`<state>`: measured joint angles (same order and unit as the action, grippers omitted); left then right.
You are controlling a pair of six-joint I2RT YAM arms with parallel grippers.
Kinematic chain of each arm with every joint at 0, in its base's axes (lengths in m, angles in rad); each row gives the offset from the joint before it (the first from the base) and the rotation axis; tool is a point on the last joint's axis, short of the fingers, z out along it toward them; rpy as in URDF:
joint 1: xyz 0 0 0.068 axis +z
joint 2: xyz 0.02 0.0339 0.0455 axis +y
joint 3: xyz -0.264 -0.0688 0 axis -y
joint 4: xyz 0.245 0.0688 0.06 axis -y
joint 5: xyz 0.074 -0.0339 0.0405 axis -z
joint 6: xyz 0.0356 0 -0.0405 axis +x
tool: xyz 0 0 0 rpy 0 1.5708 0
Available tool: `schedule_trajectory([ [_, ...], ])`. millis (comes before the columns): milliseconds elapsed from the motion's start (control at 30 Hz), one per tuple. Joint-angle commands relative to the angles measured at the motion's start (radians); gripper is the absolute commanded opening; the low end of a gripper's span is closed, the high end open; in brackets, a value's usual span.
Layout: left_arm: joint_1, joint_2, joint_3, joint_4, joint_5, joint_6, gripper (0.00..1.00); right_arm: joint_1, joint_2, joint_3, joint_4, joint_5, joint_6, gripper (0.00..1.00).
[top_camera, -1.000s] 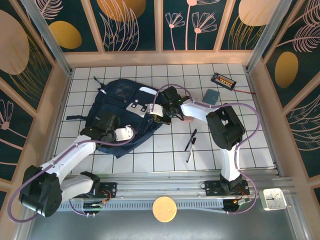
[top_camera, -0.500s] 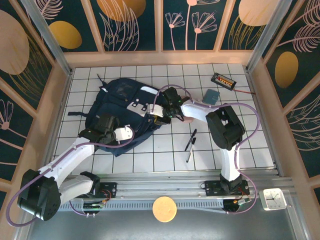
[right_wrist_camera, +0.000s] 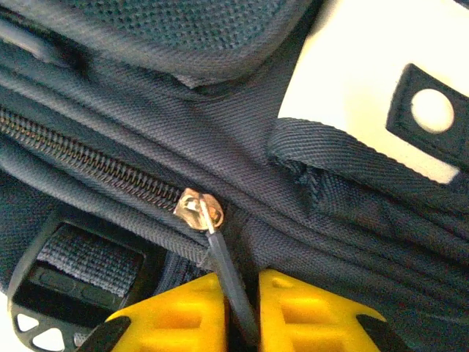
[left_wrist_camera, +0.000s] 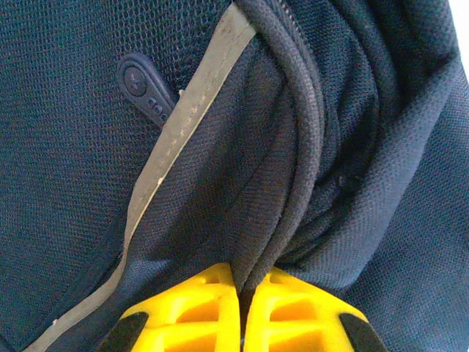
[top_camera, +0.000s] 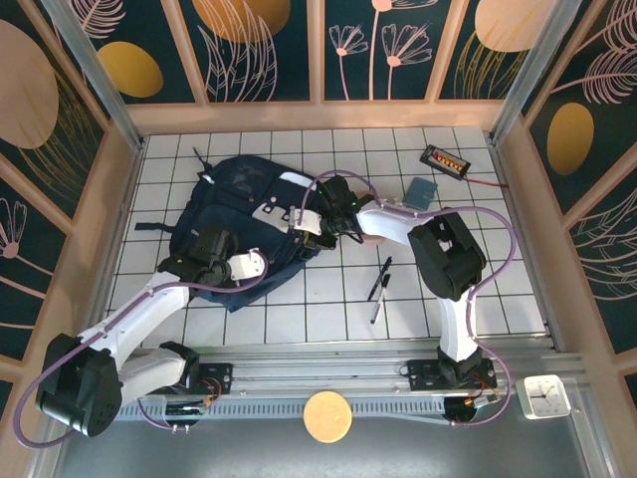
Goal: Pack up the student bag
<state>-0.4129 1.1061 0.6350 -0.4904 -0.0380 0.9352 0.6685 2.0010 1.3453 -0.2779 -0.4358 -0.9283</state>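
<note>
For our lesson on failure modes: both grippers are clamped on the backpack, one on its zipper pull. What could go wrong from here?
1. The right gripper pinches only the thin zipper pull; a skewed tug may let it slip out.
2. The left gripper holds a narrow corded fold of the student bag; if that slips, the bag may just slide with the tug.
</note>
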Motion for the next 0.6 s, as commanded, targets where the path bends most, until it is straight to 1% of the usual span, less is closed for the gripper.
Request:
schedule_trajectory([
  [0, -0.003, -0.002, 0.028, 0.054, 0.023, -0.048, 0.0, 0.045, -0.024, -0.007, -0.057, -0.07, 0.012, 0.03],
  [33, -0.003, -0.002, 0.028, 0.054, 0.023, -0.05, 0.0, 0.044, -0.03, -0.01, -0.063, -0.069, 0.014, 0.0],
  [233, -0.018, 0.025, 0.057, 0.054, 0.007, -0.089, 0.0, 0.065, -0.093, -0.015, -0.142, -0.062, 0.041, 0.0],
  [333, -0.034, 0.057, 0.082, 0.059, 0.004, -0.125, 0.0, 0.1, -0.119, -0.023, -0.195, -0.06, 0.062, 0.0],
  [467, -0.066, 0.111, 0.118, 0.079, 0.006, -0.208, 0.0, 0.154, -0.135, -0.032, -0.239, -0.069, 0.104, 0.0],
  [567, -0.092, 0.139, 0.136, 0.113, 0.036, -0.293, 0.0, 0.179, -0.146, -0.046, -0.218, -0.098, 0.166, 0.0],
])
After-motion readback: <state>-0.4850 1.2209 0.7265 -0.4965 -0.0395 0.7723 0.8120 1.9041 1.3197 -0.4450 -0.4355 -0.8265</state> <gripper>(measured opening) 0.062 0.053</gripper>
